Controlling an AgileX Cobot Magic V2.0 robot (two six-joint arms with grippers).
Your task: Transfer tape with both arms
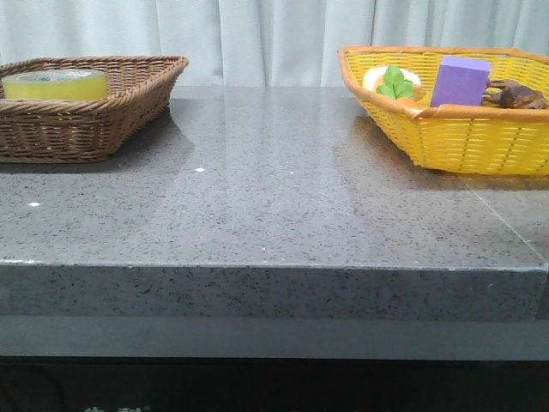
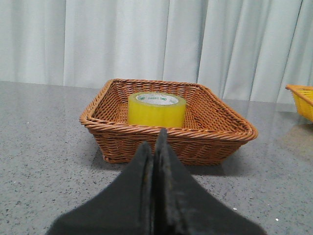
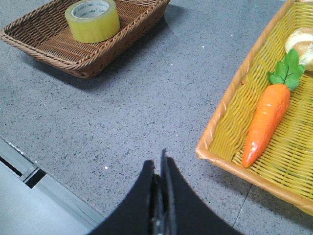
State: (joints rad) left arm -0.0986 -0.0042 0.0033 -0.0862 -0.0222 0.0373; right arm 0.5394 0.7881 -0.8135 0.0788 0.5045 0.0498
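Observation:
The yellowish tape roll [image 1: 56,84] lies flat in the brown wicker basket [image 1: 94,120] at the table's far left. It also shows in the left wrist view [image 2: 156,108] and in the right wrist view [image 3: 92,20]. My left gripper [image 2: 154,142] is shut and empty, low over the table just short of the brown basket [image 2: 166,142], pointing at the tape. My right gripper [image 3: 159,164] is shut and empty above the table's front part, beside the yellow basket [image 3: 230,105]. Neither arm shows in the front view.
The yellow basket [image 1: 463,137] at the far right holds a purple block [image 1: 461,81], an orange carrot with green leaves [image 3: 266,120], a pale round item [image 1: 377,77] and a brown object [image 1: 515,93]. The table's front edge [image 1: 274,268] runs across. A white curtain hangs behind.

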